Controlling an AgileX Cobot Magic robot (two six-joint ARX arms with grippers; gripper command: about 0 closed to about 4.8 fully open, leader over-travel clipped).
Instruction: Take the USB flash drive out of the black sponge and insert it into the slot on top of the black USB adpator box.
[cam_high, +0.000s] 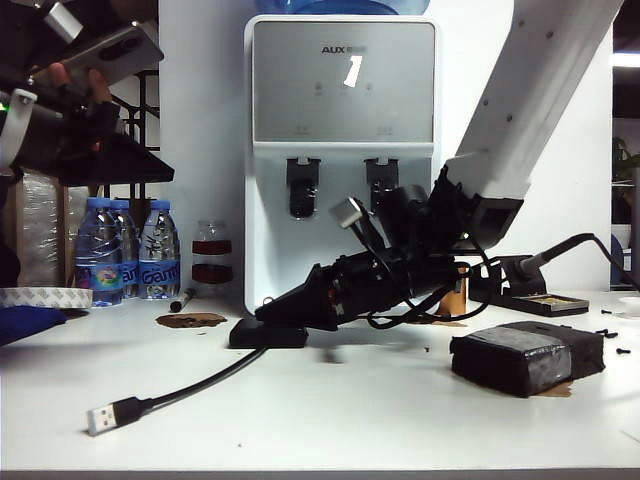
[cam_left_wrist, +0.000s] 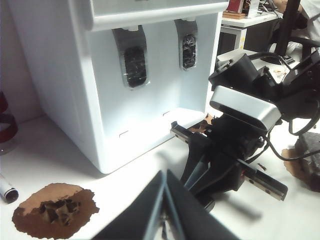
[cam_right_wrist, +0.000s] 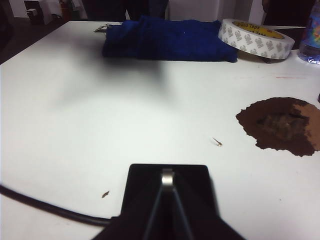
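The right gripper (cam_right_wrist: 167, 185) pinched the USB flash drive (cam_right_wrist: 168, 176) over the black USB adpator box (cam_high: 268, 333) (bare white table (cam_high: 330, 420) nearer). The left gripper (cam_left_wrist: 164, 192), closed and empty, hovered nearby. The black sponge (cam_high: 527, 358) sat far right.

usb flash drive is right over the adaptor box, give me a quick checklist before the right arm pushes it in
1. Drive held: ok. The right gripper, low over the box, has its jaws shut on the USB flash drive.
2. Drive over the black USB adpator box: ok, its silver end sits above the box's top face.
3. Drive lined up with the slot: cannot tell, the jaws hide the opening.
4. Box flat on the table: ok.
5. Box cable out of the way: ok, it trails off to the side.
6. Left gripper clear: ok, jaws shut, hovering beside the right arm, holding nothing.
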